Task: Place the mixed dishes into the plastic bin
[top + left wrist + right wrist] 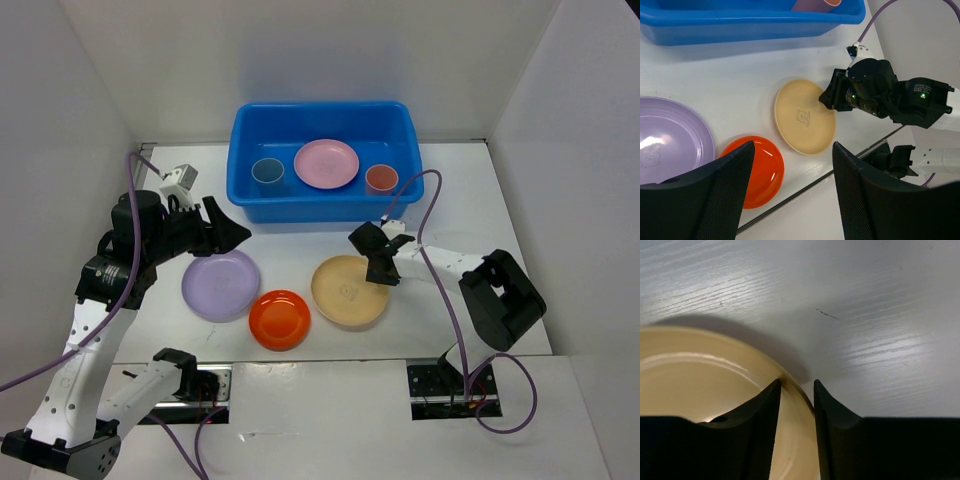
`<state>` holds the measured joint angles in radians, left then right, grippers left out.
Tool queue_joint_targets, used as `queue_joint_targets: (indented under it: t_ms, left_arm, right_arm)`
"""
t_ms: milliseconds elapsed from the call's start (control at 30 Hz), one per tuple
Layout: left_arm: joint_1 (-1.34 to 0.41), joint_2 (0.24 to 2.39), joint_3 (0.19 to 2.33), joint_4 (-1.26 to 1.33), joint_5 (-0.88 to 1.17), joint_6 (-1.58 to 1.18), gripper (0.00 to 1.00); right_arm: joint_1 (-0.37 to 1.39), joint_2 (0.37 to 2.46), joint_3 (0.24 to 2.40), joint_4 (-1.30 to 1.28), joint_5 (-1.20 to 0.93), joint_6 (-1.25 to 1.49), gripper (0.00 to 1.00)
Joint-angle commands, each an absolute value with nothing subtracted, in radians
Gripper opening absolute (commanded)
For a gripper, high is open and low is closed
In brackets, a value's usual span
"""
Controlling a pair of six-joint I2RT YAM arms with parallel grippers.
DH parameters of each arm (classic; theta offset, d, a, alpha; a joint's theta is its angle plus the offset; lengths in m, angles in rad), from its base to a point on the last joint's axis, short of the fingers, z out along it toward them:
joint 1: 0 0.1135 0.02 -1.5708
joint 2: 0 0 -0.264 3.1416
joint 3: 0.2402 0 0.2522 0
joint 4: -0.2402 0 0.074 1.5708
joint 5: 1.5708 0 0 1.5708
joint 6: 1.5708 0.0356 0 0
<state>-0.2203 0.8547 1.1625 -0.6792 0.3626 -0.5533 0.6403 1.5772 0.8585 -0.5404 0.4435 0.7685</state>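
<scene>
The blue plastic bin (320,208) at the back holds a pink plate (326,163), a light-blue cup (267,173) and a salmon-pink cup (381,179). On the table in front lie a lavender plate (221,285), a small orange plate (280,319) and a tan-yellow plate (345,292). My right gripper (380,268) is down at the tan-yellow plate's far right rim. In the right wrist view its fingers (796,385) are closing on that rim (790,377), one inside and one outside. My left gripper (235,232) hangs open above the lavender plate's far edge, holding nothing (792,150).
White walls enclose the table on the left, back and right. A small white camera housing sits on the left gripper, left of the bin. A purple cable (435,200) loops from the right arm past the bin's right end. The two arm bases stand at the near edge.
</scene>
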Motion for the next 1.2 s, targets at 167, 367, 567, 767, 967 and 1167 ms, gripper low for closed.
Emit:
queue_joint_targets:
  t_ms: [167, 367, 567, 767, 967, 1167]
  left_arm:
    - [-0.224, 0.841, 1.170, -0.658, 0.382, -0.540, 0.71]
    - [-0.224, 0.841, 1.170, -0.658, 0.382, -0.540, 0.71]
    - [-0.224, 0.841, 1.170, -0.658, 0.382, -0.549, 0.71]
    - [-0.224, 0.841, 1.170, -0.658, 0.382, -0.549, 0.71]
    - [-0.224, 0.841, 1.170, -0.649, 0.382, -0.558, 0.71]
    - [-0.224, 0.841, 1.180, -0.649, 0.382, -0.558, 0.71]
  right_arm:
    - [0.634, 1.591, 0.854, -0.489, 0.420, 0.802, 0.17]
    - [0.634, 1.539, 0.854, -0.498, 0.388, 0.811, 0.00]
    - [0.634, 1.415, 0.854, -0.525, 0.333, 0.811, 0.00]
    - [0.634, 1.257, 0.865, -0.563, 0.249, 0.792, 0.00]
    - [0.624, 1.143, 0.919, -0.630, 0.163, 0.761, 0.00]
    - [0.603, 1.052, 1.037, -0.628, -0.007, 0.724, 0.00]
